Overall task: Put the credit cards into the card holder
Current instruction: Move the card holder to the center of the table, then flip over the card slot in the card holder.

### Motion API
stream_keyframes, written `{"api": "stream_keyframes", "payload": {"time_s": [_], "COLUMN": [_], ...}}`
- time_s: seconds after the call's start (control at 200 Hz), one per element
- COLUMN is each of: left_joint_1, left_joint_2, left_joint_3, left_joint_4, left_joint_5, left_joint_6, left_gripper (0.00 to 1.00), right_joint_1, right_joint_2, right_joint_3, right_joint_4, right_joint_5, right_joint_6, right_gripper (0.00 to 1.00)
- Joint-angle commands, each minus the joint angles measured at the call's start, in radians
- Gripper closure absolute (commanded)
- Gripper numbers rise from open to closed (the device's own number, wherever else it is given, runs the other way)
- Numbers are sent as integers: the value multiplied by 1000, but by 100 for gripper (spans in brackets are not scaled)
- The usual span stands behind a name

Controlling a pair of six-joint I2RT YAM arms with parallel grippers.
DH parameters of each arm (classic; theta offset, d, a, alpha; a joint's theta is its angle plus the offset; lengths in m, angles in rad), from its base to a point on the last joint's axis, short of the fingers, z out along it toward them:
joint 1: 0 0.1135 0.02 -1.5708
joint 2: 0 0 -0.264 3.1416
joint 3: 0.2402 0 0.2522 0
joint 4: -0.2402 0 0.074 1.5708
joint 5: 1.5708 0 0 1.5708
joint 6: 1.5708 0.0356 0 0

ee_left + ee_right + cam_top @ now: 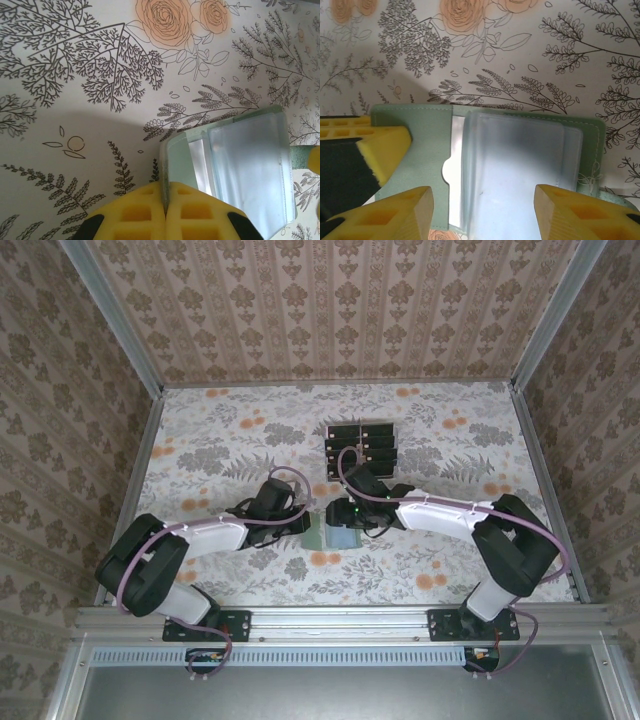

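As it lies open, the card holder [487, 170] shows cloudy plastic sleeves [525, 160].

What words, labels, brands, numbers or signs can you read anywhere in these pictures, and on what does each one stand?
No text can be read in any view.
On the card holder: plain green cover and clear sleeves, no lettering showing.
On the credit cards: black faces, too small in the top view to tell whether they carry print.
On the table cover: a flower and leaf pattern, no words.
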Motion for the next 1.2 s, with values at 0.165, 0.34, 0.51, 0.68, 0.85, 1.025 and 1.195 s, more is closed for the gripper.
{"api": "stream_keyframes", "payload": {"time_s": [0.165, 0.34, 0.51, 0.68, 0.85, 1.025, 1.195], "left_joint_1": [27, 33, 43, 58, 68, 71, 76], "left_joint_2": [-14, 2, 25, 53, 72, 75, 65], "left_joint_3": [-20, -25, -30, -36, -37, -40, -46], "left_joint_4": [-16, 5, 25, 59, 84, 94, 96], "left_joint_5": [-26, -19, -15, -5, 5, 13, 14], "left_joint_6": [25, 31, 38, 49, 55, 58, 57], "left_gripper": [100, 100, 100, 100, 100, 100, 100], "right_joint_1": [5, 7, 6, 7, 6, 8, 16], "right_joint_2": [38, 66, 98, 126, 126, 111, 104], "right_joint_3": [-22, -37, -38, -41, -49, -50, -32], "right_joint_4": [31, 55, 77, 127, 209, 270, 274], "right_joint_5": [31, 12, -5, -60, -136, -195, -211], "right_joint_6": [44, 54, 58, 65, 80, 97, 101], "right_gripper": [43, 43, 42, 38, 37, 37, 37]}}
